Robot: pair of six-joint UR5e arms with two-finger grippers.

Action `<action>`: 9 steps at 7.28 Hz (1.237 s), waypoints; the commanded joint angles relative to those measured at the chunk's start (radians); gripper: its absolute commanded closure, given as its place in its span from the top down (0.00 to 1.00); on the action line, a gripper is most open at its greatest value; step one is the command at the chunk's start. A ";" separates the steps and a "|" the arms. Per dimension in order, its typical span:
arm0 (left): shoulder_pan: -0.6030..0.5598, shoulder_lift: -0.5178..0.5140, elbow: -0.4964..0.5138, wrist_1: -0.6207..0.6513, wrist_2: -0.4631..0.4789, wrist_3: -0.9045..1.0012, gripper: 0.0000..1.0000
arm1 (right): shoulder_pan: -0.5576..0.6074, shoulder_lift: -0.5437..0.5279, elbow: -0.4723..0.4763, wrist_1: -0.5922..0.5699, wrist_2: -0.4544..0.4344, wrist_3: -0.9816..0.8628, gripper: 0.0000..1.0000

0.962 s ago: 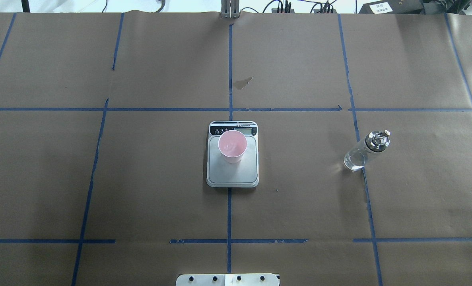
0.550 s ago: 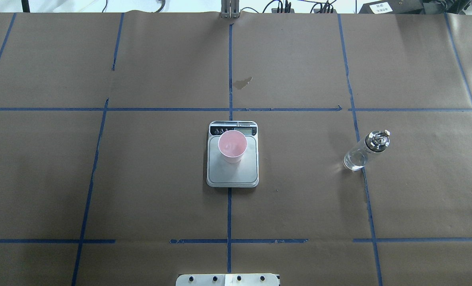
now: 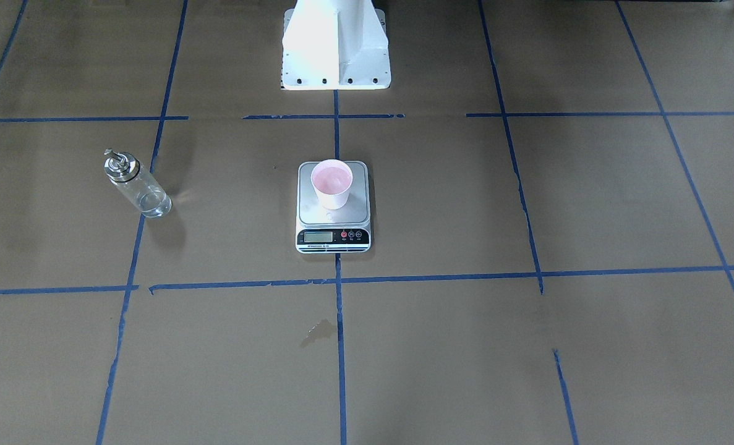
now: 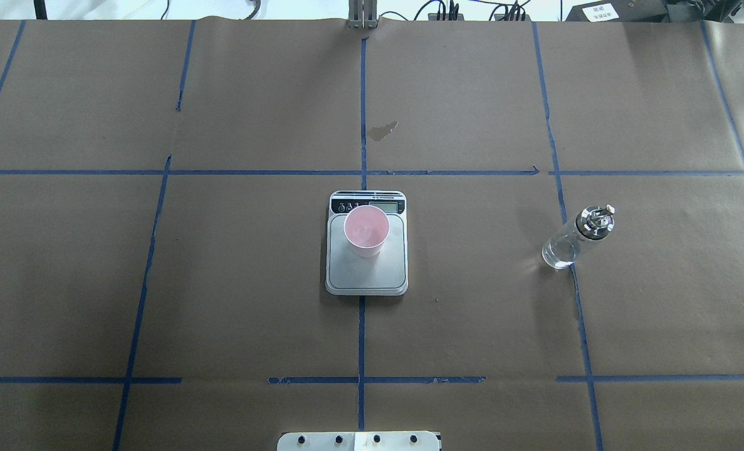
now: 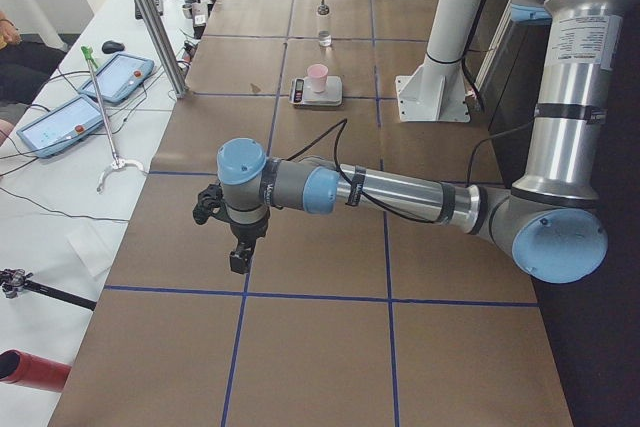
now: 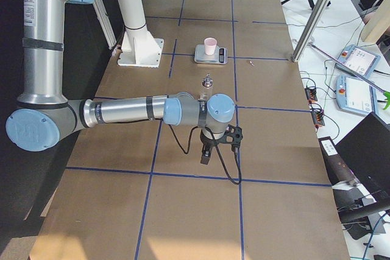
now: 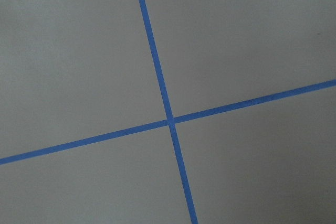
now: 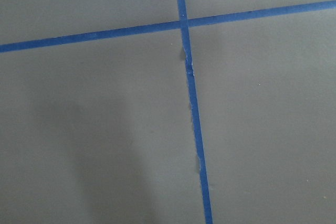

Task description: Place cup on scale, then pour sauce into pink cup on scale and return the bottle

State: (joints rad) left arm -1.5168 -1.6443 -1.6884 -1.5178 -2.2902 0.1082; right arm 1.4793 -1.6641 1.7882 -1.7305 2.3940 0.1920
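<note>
The pink cup (image 4: 366, 230) stands upright on the far part of the scale's (image 4: 372, 275) silver plate, at the table's middle; both show in the front view too, the cup (image 3: 332, 182) on the scale (image 3: 332, 217). The clear glass bottle (image 4: 572, 241) with its metal spout stands on the paper to the scale's right, apart from it, also in the front view (image 3: 136, 185). My left gripper (image 5: 240, 259) hangs over the table's left end and my right gripper (image 6: 205, 158) over its right end, both far from these things. I cannot tell whether they are open or shut.
Brown paper with blue tape lines covers the table. A small dark stain (image 4: 382, 130) lies beyond the scale. The robot's white base (image 3: 336, 49) stands at the near edge. Tablets (image 5: 80, 117) and a metal post (image 5: 150, 17) are on the operators' side.
</note>
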 commanded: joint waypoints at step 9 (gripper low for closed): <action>0.007 -0.003 0.006 0.005 -0.002 -0.004 1.00 | 0.001 0.004 -0.003 0.015 0.016 -0.002 1.00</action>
State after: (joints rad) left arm -1.5107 -1.6436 -1.6838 -1.5101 -2.2927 0.1031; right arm 1.4798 -1.6626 1.7862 -1.7259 2.4098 0.1896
